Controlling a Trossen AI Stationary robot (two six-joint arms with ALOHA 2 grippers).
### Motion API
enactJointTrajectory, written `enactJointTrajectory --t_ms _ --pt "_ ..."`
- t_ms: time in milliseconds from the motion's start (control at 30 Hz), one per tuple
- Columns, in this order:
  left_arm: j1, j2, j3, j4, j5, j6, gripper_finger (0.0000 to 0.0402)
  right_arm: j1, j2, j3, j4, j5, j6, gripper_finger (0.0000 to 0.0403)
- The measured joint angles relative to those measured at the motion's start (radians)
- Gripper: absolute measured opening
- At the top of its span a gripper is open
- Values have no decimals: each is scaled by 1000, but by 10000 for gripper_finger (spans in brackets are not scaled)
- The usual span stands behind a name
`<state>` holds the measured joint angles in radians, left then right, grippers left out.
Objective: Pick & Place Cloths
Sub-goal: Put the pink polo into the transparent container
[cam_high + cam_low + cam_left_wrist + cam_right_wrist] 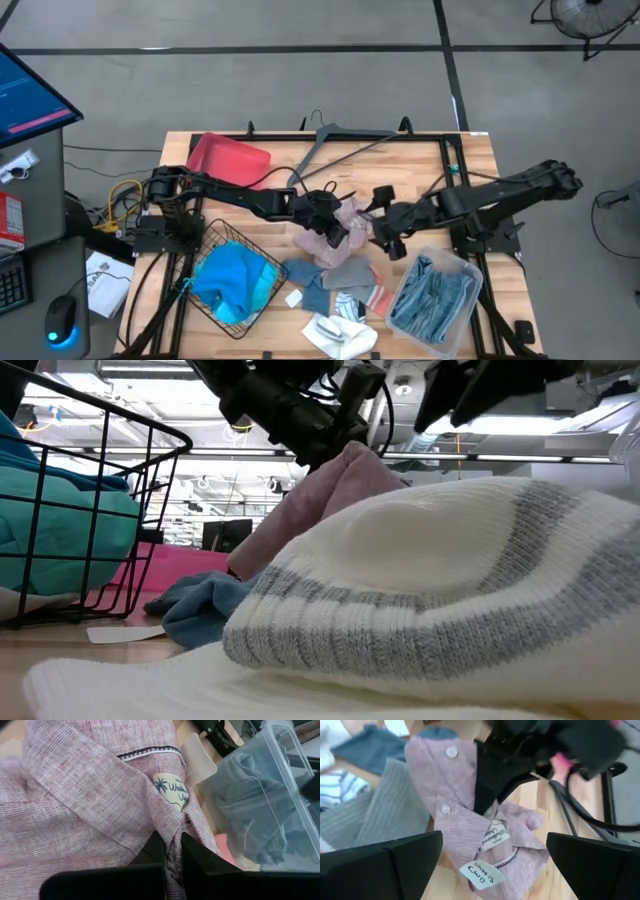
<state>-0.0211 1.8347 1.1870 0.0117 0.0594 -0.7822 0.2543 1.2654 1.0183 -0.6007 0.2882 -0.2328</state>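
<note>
**Jaws pinch pink shirt mid-table**

Pressed together on a fold of the pale pink checked shirt [100,800], the left gripper [170,850] holds it mid-table. Just right, the right gripper [490,865] hovers with both fingers spread wide.

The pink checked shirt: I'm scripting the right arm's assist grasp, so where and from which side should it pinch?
Probably the free buttoned front edge of the pink checked shirt, from above on the right. The left gripper is shut on the collar fold; the right gripper, open, hovers beside it.
</note>
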Motion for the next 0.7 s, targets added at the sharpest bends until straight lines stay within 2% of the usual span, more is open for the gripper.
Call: enactJointTrajectory --t_ms 433,600,700 --pt "-15 -2 0 37 17 0 6 -14 231 0 23 12 -47 397" --pt "-31 -2 0 82 27 4 6 -36 300 0 43 26 -62 396" --pt "-34 -2 0 83 38 21 6 -29 310 0 88 32 -58 380"
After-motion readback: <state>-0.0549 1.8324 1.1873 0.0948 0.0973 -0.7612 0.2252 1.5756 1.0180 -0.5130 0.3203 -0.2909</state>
